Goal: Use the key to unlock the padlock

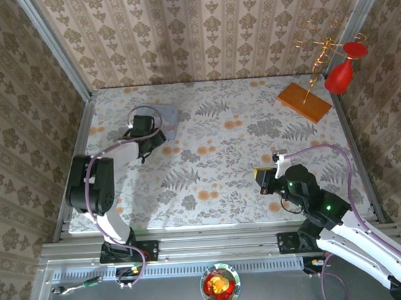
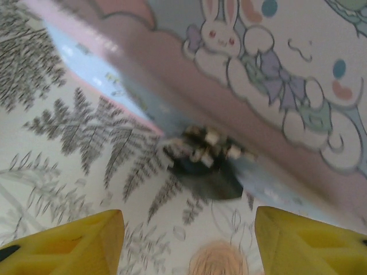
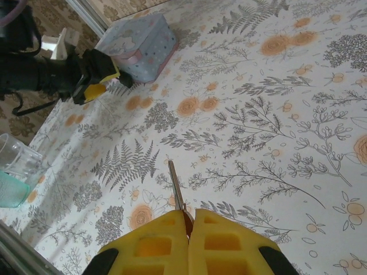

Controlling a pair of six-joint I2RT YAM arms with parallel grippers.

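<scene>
Table [image 1: 216, 189] with a floral fern-print cloth, patterned walls round it. Pale blue cartoon tin [image 2: 275, 69] sits on the cloth far left, with a rabbit print on its lid. A wooden board [image 1: 304, 102] with a gold wire stand is far right, with red pieces hanging by it. A clear glass [image 3: 17, 160] shows at the left edge of the right wrist view.

Left gripper [image 2: 186, 220] is at the tin - yellow fingers [image 2: 74, 246] spread wide, nothing between them, cloth showing in the gap. Right gripper [image 3: 189, 229] is near right, well apart from the tin, its fingers pressed together and pinching the key.

Padlock [image 2: 206, 163] is a small dark blurred lump on the cloth at the foot of the tin's side wall, just beyond the left fingertips and roughly centred between them; too blurred to make out the shackle or whether it touches the tin.

Key [image 3: 176, 189] - a thin metal shaft sticking out past the right fingertips, angled slightly left over the cloth.
</scene>
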